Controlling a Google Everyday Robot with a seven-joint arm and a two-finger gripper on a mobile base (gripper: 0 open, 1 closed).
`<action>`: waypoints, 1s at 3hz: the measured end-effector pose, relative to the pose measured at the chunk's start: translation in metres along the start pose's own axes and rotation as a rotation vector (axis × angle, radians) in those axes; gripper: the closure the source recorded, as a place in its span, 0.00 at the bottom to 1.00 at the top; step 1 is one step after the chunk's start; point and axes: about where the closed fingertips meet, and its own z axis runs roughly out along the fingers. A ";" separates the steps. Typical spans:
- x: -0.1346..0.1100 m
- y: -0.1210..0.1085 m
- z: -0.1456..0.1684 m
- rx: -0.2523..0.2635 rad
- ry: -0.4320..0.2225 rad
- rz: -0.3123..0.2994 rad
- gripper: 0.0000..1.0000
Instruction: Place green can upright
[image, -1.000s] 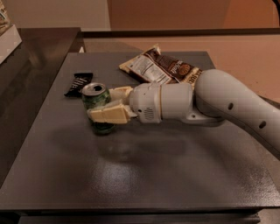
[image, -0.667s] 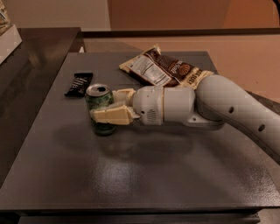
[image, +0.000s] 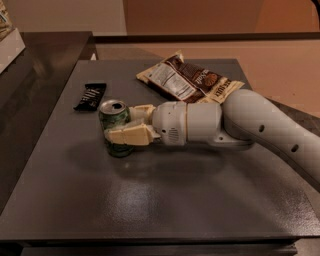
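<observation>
Cream two-finger claw (image: 120, 125) opening side-on around small dark green metal drink can (image: 113, 118), one finger to each side. Can upright, pull-tab top up, base seemingly on dark grey bench (image: 150, 200), left of centre. Release under way.

One green can (image: 114, 116) between the fingers of one opening pincer (image: 120, 124), one candy bar (image: 90, 95), two snack bags (image: 175, 81)

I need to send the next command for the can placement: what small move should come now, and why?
Probably finish opening the pincer and let go. Its opening fingers straddle the green can, and the can stands upright, pull-tab end up, with its base apparently resting on the grey table. Releasing there should leave it standing.
</observation>
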 end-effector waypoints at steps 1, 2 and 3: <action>0.001 -0.001 0.002 0.004 -0.001 0.025 0.13; 0.001 -0.003 0.003 0.008 -0.002 0.046 0.00; 0.001 -0.003 0.003 0.008 -0.002 0.046 0.00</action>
